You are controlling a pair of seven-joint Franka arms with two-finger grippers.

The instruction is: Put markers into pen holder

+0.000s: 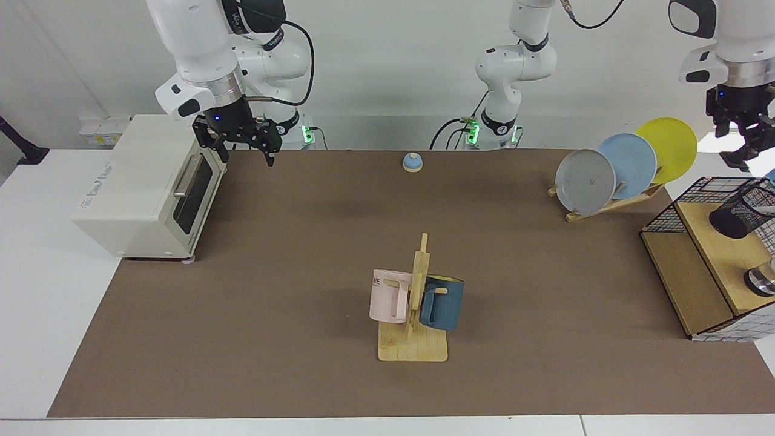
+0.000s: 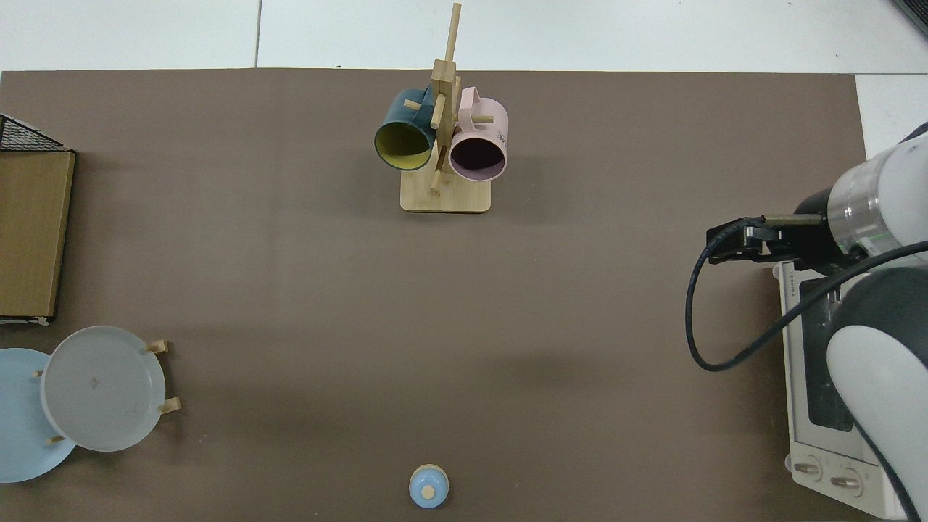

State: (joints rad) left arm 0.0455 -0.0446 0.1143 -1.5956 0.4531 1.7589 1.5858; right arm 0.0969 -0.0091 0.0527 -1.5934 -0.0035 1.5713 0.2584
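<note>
The black mesh pen holder (image 1: 743,212) stands tilted on the wire-grid shelf (image 1: 690,284) at the right edge; a marker's pale end (image 1: 769,177) pokes out above it. The left tool (image 1: 743,145) hangs above it, fingers parted, empty. Far left, the right tool (image 1: 245,148) waits released beside the toaster oven (image 1: 145,188).
</note>
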